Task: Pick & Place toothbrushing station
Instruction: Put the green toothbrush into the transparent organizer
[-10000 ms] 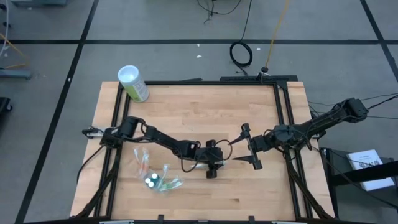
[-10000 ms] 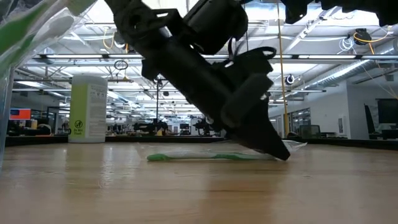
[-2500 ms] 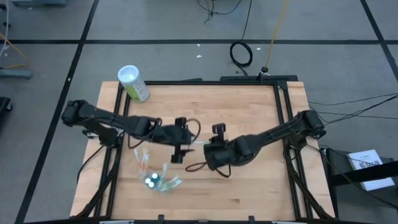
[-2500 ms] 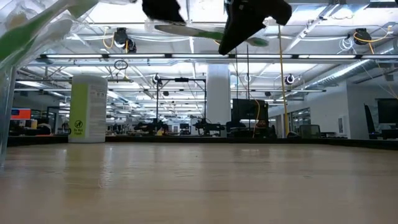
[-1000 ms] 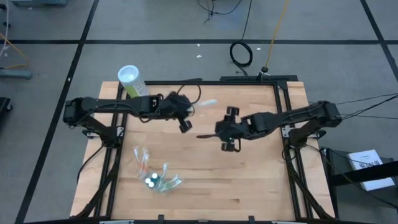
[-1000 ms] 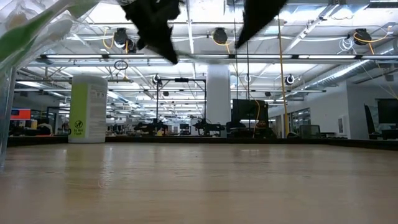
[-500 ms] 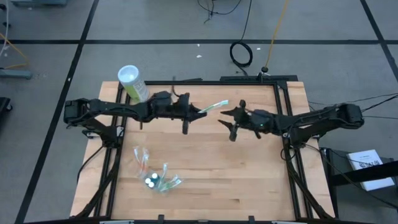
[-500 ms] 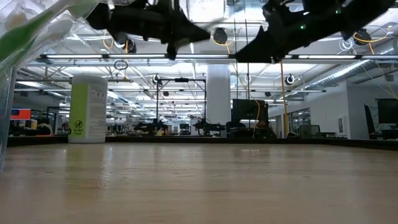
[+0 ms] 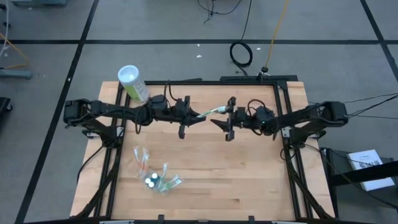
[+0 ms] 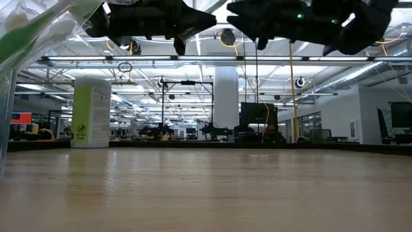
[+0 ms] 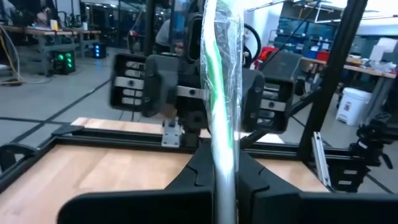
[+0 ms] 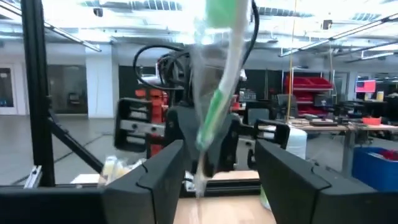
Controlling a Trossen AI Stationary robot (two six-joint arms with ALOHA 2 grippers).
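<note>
Left pincer [image 9: 194, 117]: clamping the wrapped toothbrush [image 9: 214, 110] by its handle end, holding it tilted upward, high above the surface [image 9: 249, 174].
Right pincer [image 9: 219, 122]: jaws standing apart, now swung round nose to nose with the left, straddling the toothbrush's free end without closing.
Change: left arm raised, both arms moved toward the far edge, gap between them shrinking to almost nothing.
Meaning: probably lining up a handover in mid-air.
Rest of station [image 9: 155, 177]: lying near the front left edge, close together.
Green canister [image 9: 133, 83]: standing at the far left corner.
</note>
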